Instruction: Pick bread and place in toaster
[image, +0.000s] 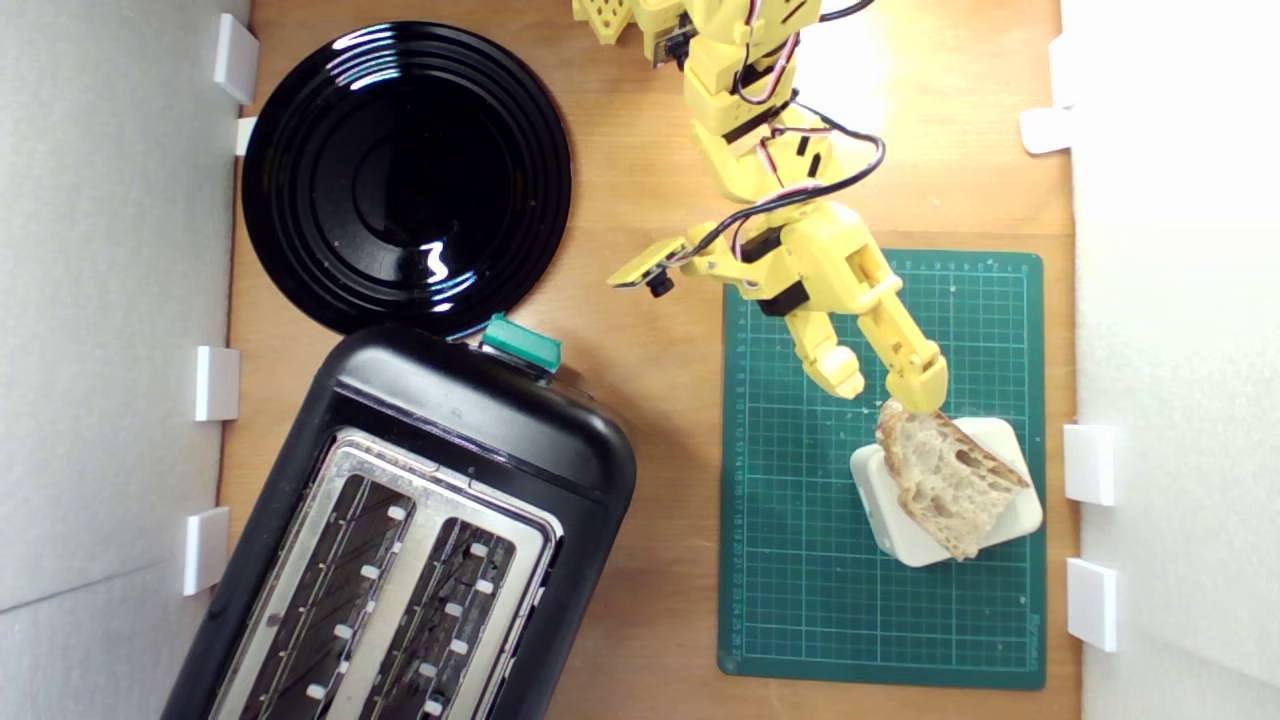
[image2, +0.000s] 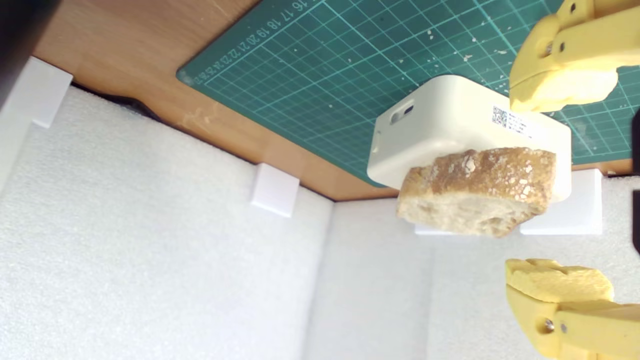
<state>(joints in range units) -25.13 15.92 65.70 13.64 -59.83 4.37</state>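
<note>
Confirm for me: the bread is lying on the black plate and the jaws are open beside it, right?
Not quite. The exterior view shows the bread lying on the white block on the green mat, not on the black plate. The jaws are indeed open beside it.

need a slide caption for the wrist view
Open gripper approaching the bread resting on a white block on the green mat.
</note>
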